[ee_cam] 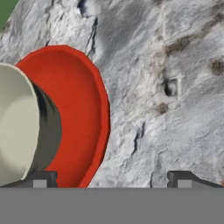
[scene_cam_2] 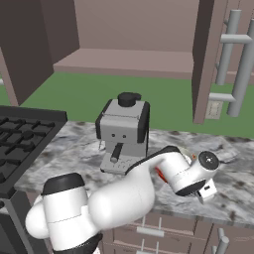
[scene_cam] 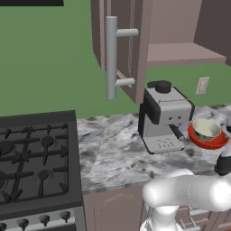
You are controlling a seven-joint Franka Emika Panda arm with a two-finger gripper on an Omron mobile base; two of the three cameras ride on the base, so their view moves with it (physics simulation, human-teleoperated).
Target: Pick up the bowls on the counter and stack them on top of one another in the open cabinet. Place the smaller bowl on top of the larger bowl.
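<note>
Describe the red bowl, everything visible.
The red bowl is wide, shallow and bright red with a glossy, smooth look. It sits upright on the marbled counter, just right of the coffee machine. The cream bowl already stands inside it. In the hand view its rim sweeps broadly round the cream bowl. Nothing else touches it.

Flat, even rendered light is seen throughout; no glare. A soft dark shade lies on the side of the cream bowl (ee_cam: pixel 17 131). Hand view textures are blurred and blocky; base views are sharper, undistorted.
</note>
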